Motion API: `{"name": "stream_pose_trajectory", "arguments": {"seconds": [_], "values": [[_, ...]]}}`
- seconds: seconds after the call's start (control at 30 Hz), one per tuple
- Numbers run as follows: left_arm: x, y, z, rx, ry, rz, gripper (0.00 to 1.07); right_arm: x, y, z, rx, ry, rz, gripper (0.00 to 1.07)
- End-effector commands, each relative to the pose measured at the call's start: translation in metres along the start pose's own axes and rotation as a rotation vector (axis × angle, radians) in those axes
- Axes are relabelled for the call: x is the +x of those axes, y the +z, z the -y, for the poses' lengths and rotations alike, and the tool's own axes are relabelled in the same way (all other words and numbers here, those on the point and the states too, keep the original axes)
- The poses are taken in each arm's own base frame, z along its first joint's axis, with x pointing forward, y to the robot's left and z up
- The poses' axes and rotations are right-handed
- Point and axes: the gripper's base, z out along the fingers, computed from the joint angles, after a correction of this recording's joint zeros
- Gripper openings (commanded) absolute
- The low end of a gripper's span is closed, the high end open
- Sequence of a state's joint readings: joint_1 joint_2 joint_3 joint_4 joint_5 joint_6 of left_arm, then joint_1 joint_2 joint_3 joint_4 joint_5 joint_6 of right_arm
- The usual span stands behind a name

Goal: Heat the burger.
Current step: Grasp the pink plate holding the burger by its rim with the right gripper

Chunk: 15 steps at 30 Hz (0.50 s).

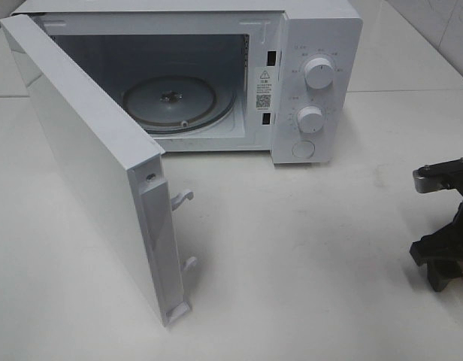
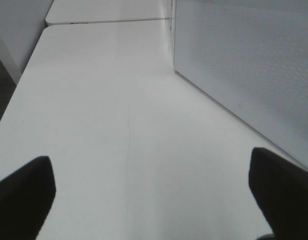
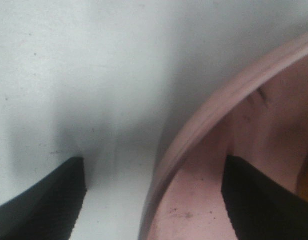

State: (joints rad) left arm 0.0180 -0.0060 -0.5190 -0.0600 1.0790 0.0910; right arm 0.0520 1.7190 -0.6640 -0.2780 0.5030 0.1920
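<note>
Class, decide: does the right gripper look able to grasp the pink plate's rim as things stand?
Probably yes: the right gripper stands open astride the rim of the pink plate, nothing else between.

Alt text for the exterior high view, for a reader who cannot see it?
A white microwave stands on a white table with its door swung wide open, showing a bare glass turntable inside. An upper knob and a lower knob sit on its right-hand panel, and the black right gripper pokes in at the view's right edge.
</note>
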Motion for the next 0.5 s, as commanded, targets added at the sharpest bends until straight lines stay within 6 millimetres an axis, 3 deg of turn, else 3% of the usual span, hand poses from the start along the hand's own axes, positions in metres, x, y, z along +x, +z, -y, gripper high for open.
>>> {"name": "stream_pose_trajectory", "arguments": {"seconds": [0.03,0.07,0.1,0.17,0.2,0.23,0.27,0.3,0.37,0.5], "values": [[0.0015,-0.002,0.0006,0.009,0.002,0.028,0.98,0.0007,0.004,0.0019,0.017,0.005,-0.008,0.66],[0.0015,-0.002,0.0006,0.009,0.002,0.028,0.98,0.0008,0.004,0.0025,0.024,0.01,-0.008,0.61],[0.0015,-0.002,0.0006,0.009,0.002,0.028,0.98,0.0012,0.0039,0.0042,0.042,0.019,-0.012,0.48],[0.0015,-0.002,0.0006,0.009,0.002,0.028,0.98,0.0015,0.0039,0.0051,0.052,0.03,-0.016,0.43],[0.0015,-0.002,0.0006,0.009,0.002,0.028,0.98,0.002,0.0037,0.0073,0.077,0.05,-0.02,0.28],[0.0015,-0.002,0.0006,0.009,0.002,0.028,0.98,0.002,0.0037,0.0073,0.077,0.05,-0.02,0.28],[0.0015,-0.002,0.0006,0.009,0.002,0.028,0.98,0.0026,0.0036,0.0089,0.095,0.062,-0.025,0.15],[0.0015,-0.002,0.0006,0.009,0.002,0.028,0.98,0.0026,0.0036,0.0089,0.095,0.062,-0.025,0.15],[0.0015,-0.002,0.0006,0.009,0.002,0.028,0.98,0.0031,0.0035,0.0095,0.102,0.07,-0.031,0.0],[0.0015,-0.002,0.0006,0.009,0.002,0.028,0.98,0.0039,0.0035,0.0097,0.104,0.071,-0.038,0.0]]}}
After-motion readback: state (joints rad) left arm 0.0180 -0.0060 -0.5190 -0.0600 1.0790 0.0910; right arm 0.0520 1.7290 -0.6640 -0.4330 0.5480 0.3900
